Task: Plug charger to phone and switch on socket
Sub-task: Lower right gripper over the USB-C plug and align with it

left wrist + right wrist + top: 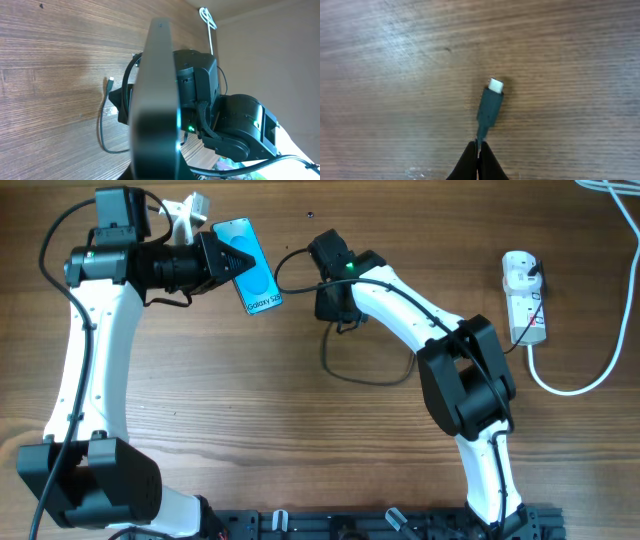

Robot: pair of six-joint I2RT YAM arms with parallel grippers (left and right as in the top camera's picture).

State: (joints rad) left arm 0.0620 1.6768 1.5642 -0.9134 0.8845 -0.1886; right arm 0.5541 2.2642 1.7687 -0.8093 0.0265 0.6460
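My left gripper [220,260] is shut on the phone [250,266] and holds it screen up above the table, at the back left. In the left wrist view the phone [155,100] shows edge-on and fills the middle. My right gripper [328,305] is a short way right of the phone. It is shut [479,147] on the charger cable just behind its connector [490,102], and the metal tip points away over the wood. The cable [325,350] loops on the table in front of it, and its tip shows in the left wrist view [110,81]. The socket [522,295] lies at the far right with a white plug in it.
The socket's thick white cord [590,385] curves along the right edge. A small white object [186,215] lies at the back, beside the left arm. The arm bases stand at the front edge.
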